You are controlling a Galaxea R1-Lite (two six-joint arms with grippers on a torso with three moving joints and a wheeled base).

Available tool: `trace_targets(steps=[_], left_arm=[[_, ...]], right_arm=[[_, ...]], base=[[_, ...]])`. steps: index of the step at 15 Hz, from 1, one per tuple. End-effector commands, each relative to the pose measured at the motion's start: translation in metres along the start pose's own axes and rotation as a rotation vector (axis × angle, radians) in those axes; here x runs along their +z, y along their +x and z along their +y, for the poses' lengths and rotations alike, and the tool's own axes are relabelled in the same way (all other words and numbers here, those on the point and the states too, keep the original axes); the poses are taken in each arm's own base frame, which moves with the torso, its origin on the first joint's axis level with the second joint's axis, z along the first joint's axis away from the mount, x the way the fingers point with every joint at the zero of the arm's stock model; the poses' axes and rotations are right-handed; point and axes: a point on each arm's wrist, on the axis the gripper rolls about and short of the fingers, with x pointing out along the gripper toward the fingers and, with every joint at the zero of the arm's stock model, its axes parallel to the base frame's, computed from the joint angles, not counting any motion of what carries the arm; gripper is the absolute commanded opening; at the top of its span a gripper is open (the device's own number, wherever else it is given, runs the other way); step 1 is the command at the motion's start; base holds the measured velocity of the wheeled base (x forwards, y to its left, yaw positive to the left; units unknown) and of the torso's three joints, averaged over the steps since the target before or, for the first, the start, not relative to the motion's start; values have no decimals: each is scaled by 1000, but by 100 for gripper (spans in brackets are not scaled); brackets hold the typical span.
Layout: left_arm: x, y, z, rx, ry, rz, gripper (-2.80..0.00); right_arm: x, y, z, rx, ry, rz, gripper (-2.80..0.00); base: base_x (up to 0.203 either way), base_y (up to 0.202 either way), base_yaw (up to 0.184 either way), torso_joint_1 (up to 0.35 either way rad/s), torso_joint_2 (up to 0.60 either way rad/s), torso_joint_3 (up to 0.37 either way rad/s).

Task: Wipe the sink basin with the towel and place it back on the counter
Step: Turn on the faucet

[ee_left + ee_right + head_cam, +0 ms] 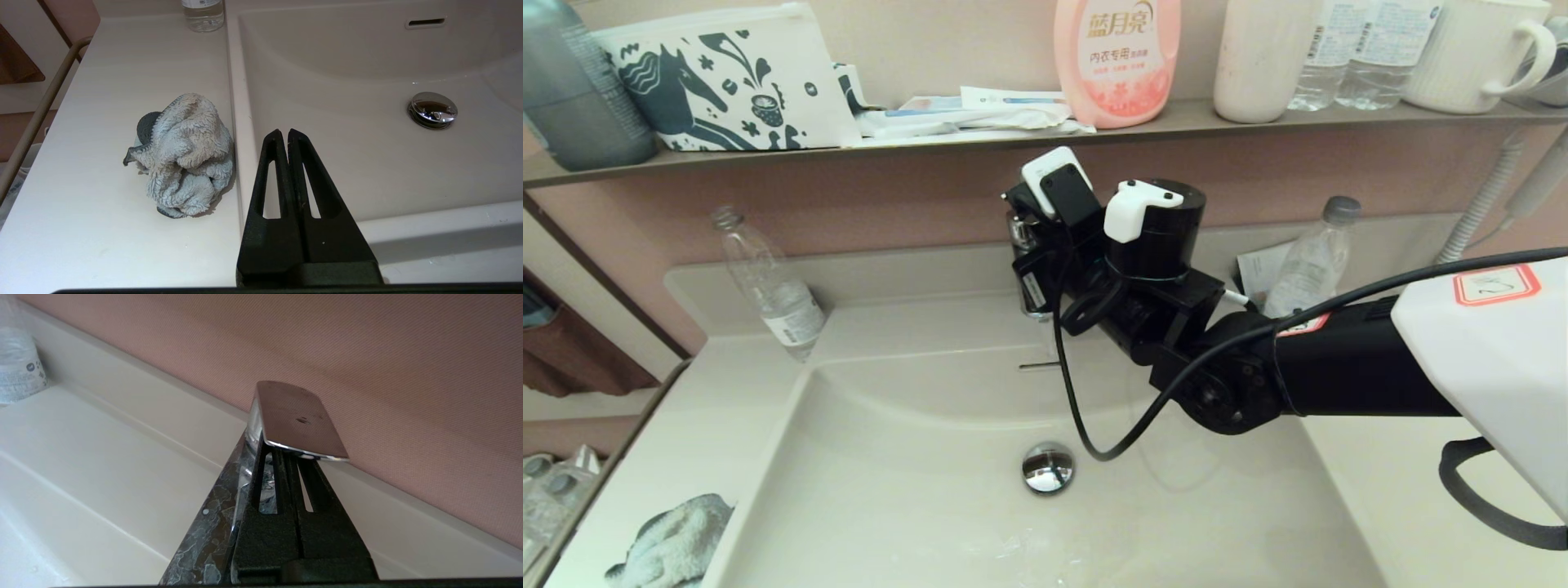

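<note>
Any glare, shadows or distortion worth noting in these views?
Head view: wide-angle bending of the shelf; highlights on the drain plug. Left wrist view: soft shadow beside the towel. Right wrist view: the faucet handle mirrors the pink wall.

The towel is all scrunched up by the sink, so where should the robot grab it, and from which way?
Probably from straight above, pinching the raised fold at the top of the towel. It sits as a crumpled heap on the counter, with no flat edge to slide under, and its side hugs the sink basin rim. The left gripper is shut and would need to open first.
</note>
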Motion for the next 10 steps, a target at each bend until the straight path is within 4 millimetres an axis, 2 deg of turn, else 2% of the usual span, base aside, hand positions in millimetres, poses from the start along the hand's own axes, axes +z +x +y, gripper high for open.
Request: trace_targets(steps=[1,10], left_arm=[[0,0,0,0,0,0,-280],[0,0,0,0,0,0,-280]], right_arm=[[6,-2,-3,-11,3,-13,-280],[13,-3,-6,-24,8,-27,-280]], base=[[0,0,0,0,0,0],[0,0,0,0,0,0]])
